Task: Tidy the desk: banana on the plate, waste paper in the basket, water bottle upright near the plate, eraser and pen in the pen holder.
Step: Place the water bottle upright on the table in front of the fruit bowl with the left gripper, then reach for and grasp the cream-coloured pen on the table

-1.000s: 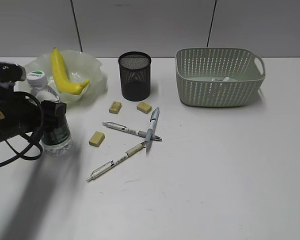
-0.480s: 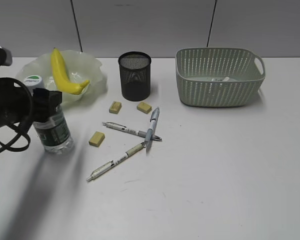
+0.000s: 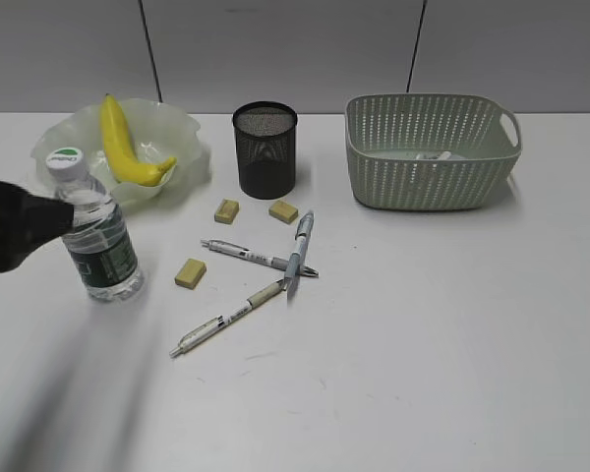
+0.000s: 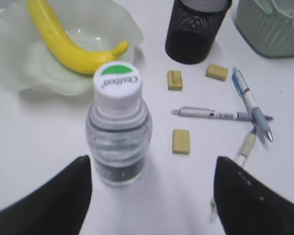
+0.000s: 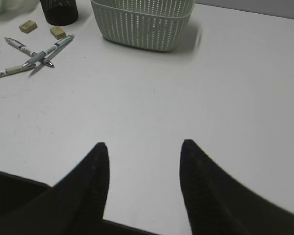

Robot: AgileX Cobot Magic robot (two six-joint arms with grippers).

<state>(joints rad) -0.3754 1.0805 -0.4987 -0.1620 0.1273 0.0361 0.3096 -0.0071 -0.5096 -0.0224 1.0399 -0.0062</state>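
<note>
Left claw (image 4: 152, 196) gapes clear of upright water bottle (image 4: 118, 132).

Left gripper (image 3: 20, 224) blurred, mostly off exterior frame edge. Basket (image 3: 431, 152) contents barely visible through perforations, unidentifiable. Pen holder (image 4: 198, 28) top cropped in left wrist view.

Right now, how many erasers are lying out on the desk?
3. One eraser sits in front of the pen holder, a second eraser just right of it, and a third eraser lies nearer, beside the bottle. Any inside the holder would be hidden.
</note>
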